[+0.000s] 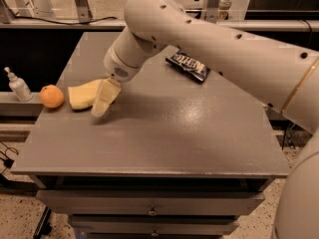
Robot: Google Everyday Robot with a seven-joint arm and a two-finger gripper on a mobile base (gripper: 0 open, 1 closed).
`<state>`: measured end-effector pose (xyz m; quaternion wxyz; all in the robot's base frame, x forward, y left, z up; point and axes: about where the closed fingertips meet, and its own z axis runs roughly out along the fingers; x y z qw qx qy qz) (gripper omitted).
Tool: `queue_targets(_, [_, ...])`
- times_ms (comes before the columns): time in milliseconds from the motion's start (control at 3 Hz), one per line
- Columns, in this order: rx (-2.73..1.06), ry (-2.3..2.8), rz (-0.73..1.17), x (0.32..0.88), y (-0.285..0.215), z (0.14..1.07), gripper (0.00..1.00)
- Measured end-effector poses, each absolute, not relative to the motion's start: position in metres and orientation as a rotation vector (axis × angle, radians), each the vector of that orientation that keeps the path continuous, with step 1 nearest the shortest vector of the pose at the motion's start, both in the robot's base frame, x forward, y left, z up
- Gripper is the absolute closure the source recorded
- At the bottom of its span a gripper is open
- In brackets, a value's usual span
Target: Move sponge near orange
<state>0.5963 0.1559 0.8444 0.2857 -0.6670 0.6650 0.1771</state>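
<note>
The pale yellow sponge lies flat on the grey table near its left edge. The orange sits just left of it, a small gap apart. My gripper is at the sponge's right end, low over the table and open. One pale finger shows in front of the sponge's right edge with its tip down at the table. The other finger is hidden behind the sponge and the wrist.
A dark snack packet lies at the back middle of the table. A small white pump bottle stands on a ledge left of the table, beyond the orange. My arm spans the upper right. Drawers are below the front edge.
</note>
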Motion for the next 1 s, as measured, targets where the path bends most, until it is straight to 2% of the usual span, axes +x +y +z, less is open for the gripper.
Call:
queue_targets(333, [-1.737,1.771,0.519,0.608,0.12,0.856,0.0])
queue_targets(1000, [-1.662,1.67,0.522,0.638,0.006,0.89,0.0])
